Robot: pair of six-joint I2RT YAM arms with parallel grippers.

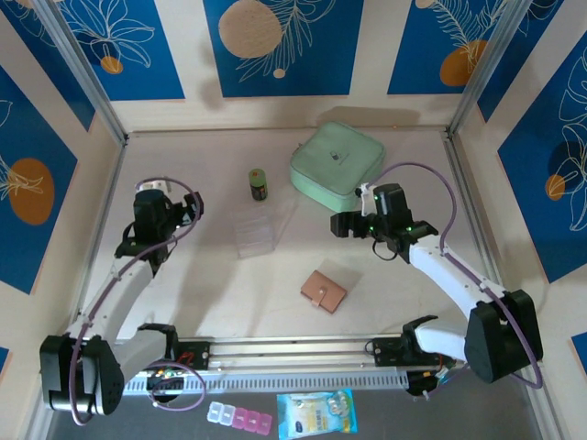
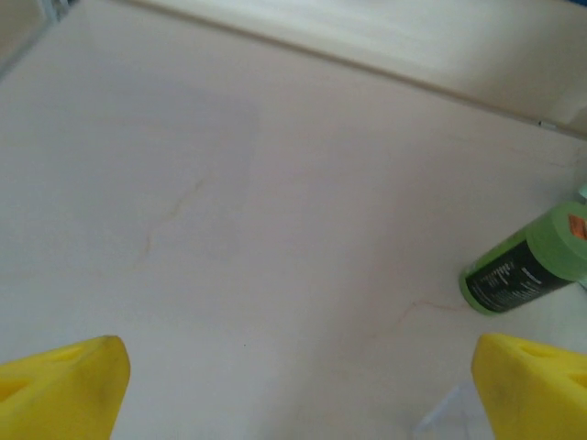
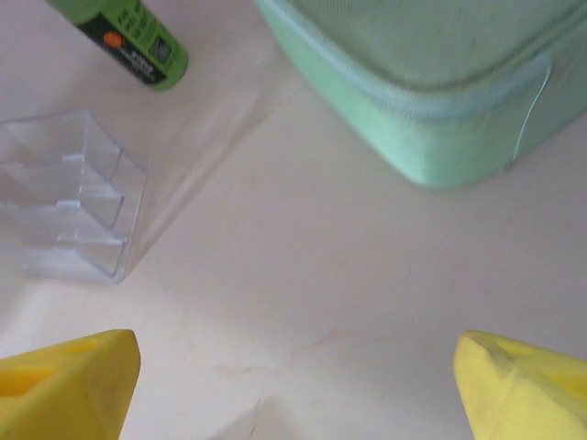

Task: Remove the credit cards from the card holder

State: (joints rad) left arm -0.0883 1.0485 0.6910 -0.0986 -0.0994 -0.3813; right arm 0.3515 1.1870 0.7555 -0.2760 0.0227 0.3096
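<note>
Overhead, the card holder (image 1: 324,291) lies flat and folded shut on the table (image 1: 211,293), just below and right of centre in the frame, with its snap tab across the front. It sits at a slight angle. With the holder shut, the credit cards cannot be made out.

No arm touches it. The right arm reaches in from the lower right corner, and its head hangs above and to the right of the holder, well apart from it. On the right wrist camera, the right gripper (image 3: 293,385) is spread wide, with one yellow fingertip (image 3: 69,380) in the bottom left corner, the other in the bottom right, and bare table between them. Ahead of it are the mint-green zip case (image 3: 431,82) at upper right, the clear plastic box (image 3: 69,197) at left and a green bottle (image 3: 124,37) standing at the top left.

The left arm is at mid-left of the overhead frame, far from the holder. The left gripper (image 2: 298,390) also has its fingers far apart, yellow tips in both bottom corners and nothing between them. The green bottle stands at that view's right edge.

Along the bottom edge of the overhead frame sit a pill organiser (image 1: 240,417) and a blue-printed sachet (image 1: 316,414).
</note>
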